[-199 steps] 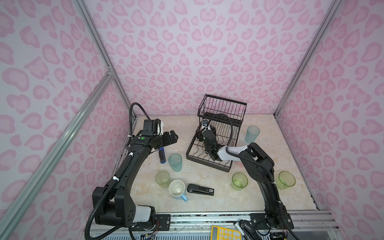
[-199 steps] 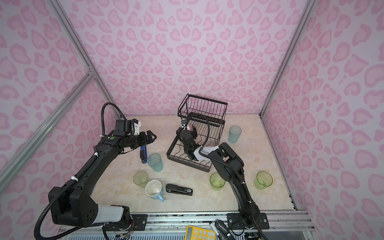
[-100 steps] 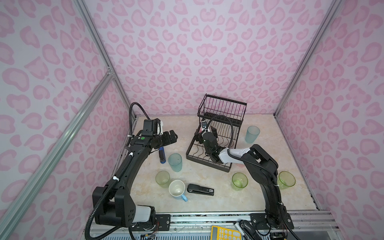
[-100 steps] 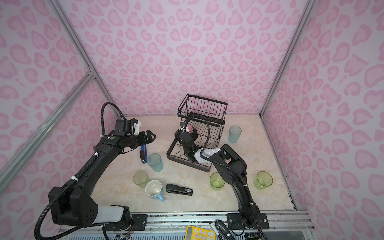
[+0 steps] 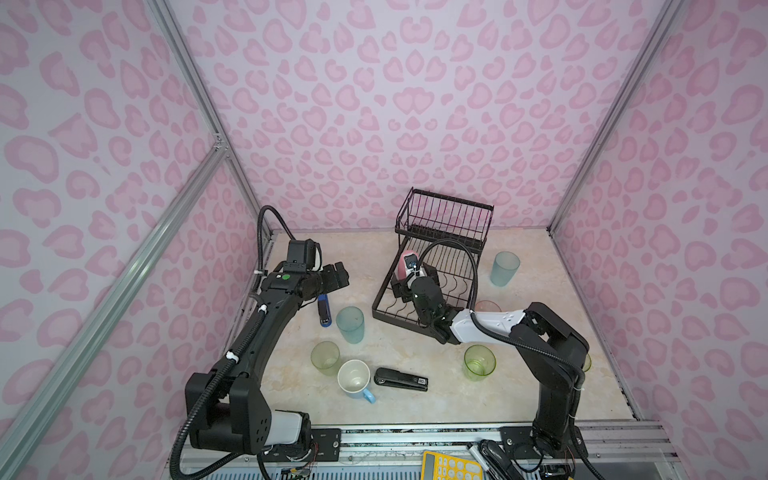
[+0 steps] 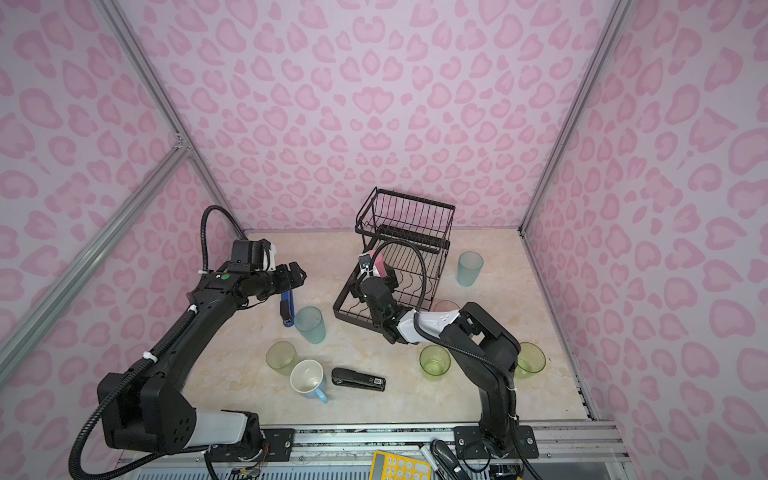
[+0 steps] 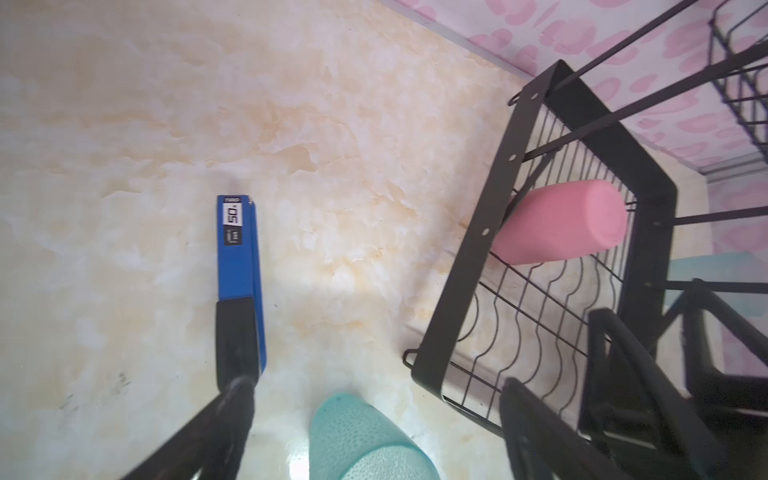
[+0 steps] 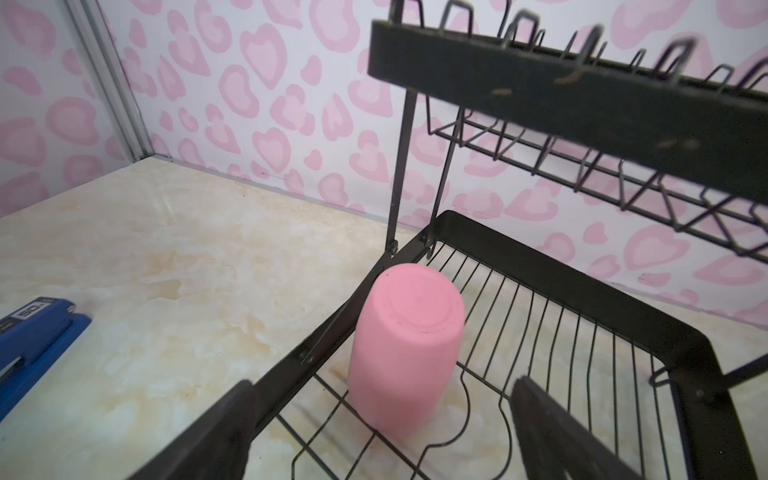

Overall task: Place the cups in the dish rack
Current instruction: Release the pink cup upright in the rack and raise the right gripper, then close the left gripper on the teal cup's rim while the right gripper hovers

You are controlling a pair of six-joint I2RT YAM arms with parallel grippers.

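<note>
The blue stapler (image 7: 237,253), near the dish rack (image 7: 467,274), carries a white label reading "50"; its smaller print is illegible.

In both top views the pink cup (image 5: 400,268) in the dish rack (image 5: 440,235) is half hidden behind the right wrist camera (image 5: 411,262). In a top view the right arm (image 5: 548,345) covers most of 1 green cup (image 5: 587,362) and the lower part of a pinkish cup (image 5: 487,305). In the left wrist view the edge cuts off the teal cup (image 7: 365,436), and the fingers (image 7: 232,415) of the left gripper (image 7: 376,384) are blurred. In the right wrist view the edge cuts off the blue stapler (image 8: 37,332).
</note>
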